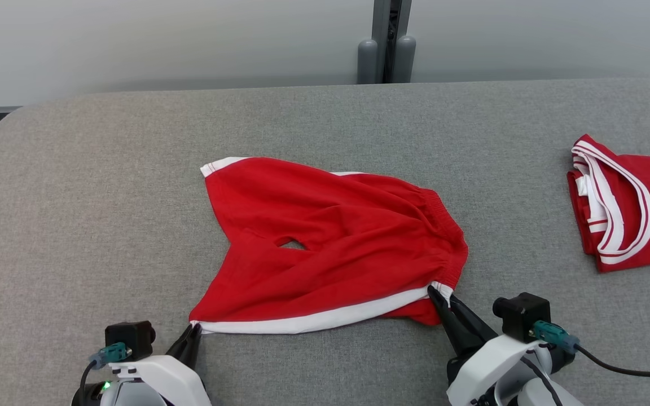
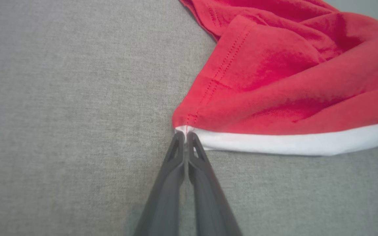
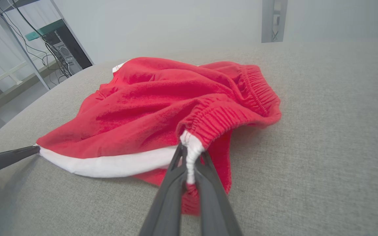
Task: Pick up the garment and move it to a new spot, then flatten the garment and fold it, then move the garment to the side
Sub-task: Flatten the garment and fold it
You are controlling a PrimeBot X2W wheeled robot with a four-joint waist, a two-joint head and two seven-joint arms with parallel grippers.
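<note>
Red shorts (image 1: pixel 330 248) lie on the grey table (image 1: pixel 77 197), well left of the folded red-and-white garment (image 1: pixel 621 208), rumpled, not flat.

Both grippers sit on the near edge, one at each end of the white stripe (image 1: pixel 313 321).
- Left gripper (image 1: pixel 194 330): at the hem corner, the end farthest from the folded garment. Jaws are pinched closed on just the tip of the corner, so a very shallow bite.
- Right gripper (image 1: pixel 435 296): at the waistband (image 1: pixel 443 225) end, the end nearer the folded garment. Jaws are clamped on a bunch of white elastic, a deeper bite.

Risks as I see them:
1. The left corner slips out on the lift or under tension, because there's hardly any cloth between the tips. The shorts then hang from the right side only.
2. The right wrist view shows a red layer sagging below the pinch. It may hold only the top layer, so the lift opens the waist instead of carrying the shorts as one sheet.
3. Spreading the arms too hard pops the weaker left grip first.
4. Carrying toward the folded garment risks dragging the loose far leg over it and undoing that fold. A spot away from it is safer.
5. Creases through the middle won't clear with tension along the near edge alone.
</note>
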